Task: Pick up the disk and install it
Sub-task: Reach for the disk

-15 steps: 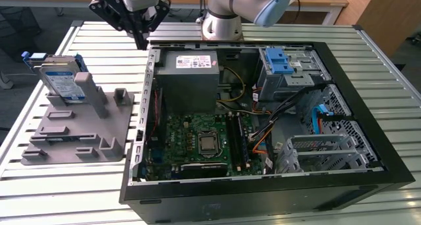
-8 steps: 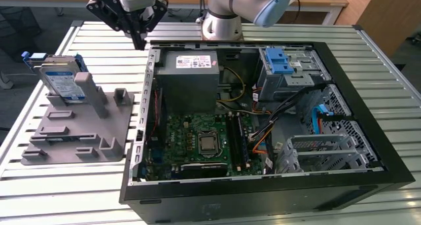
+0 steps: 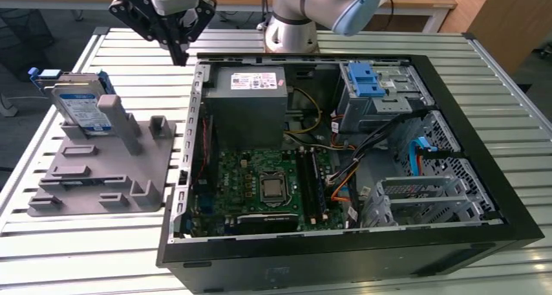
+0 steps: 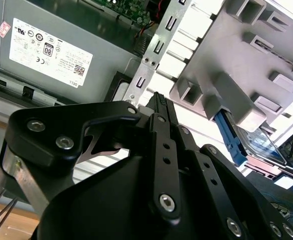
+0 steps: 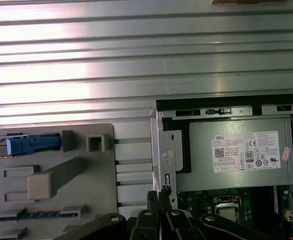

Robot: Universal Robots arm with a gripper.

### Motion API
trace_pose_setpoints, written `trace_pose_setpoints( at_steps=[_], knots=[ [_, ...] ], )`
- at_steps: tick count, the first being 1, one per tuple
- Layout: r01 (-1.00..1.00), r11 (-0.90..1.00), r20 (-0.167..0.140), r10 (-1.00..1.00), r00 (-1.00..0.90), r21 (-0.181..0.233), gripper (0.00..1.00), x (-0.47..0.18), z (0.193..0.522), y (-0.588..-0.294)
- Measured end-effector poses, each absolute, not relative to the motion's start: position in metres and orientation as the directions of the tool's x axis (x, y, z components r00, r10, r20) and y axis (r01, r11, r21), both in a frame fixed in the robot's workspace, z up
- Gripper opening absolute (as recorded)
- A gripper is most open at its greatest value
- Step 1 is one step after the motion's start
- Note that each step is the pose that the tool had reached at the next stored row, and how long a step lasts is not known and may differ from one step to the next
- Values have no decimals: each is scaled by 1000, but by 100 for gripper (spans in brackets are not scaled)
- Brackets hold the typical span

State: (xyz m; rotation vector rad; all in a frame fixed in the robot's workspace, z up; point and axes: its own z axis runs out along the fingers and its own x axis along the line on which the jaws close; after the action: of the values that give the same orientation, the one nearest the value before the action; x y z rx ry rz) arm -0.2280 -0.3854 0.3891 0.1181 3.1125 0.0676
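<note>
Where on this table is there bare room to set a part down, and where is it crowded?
Free: table slats nearer the camera than the fixture, and the strip along the case at the exterior view's right. Crowded: the fixture holds the disk; cables crowd the case; the gripper hangs over the far slats.

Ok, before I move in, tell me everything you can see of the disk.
The disk is a flat silver drive with a white-and-blue label, edged by a blue plastic carrier frame. It stands on edge, tilted, in the grey fixture at the exterior view's left, outside the computer case. A grey post of the fixture rises in front of its labelled face. The gripper, shut and empty, hangs apart from it.
</note>
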Motion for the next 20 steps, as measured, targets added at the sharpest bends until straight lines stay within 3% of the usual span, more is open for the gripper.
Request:
trace_pose_setpoints(
  at_steps=[20],
  knots=[
    [75,996,-24,76,-997,44,15,-240,388,-385]
  ],
)
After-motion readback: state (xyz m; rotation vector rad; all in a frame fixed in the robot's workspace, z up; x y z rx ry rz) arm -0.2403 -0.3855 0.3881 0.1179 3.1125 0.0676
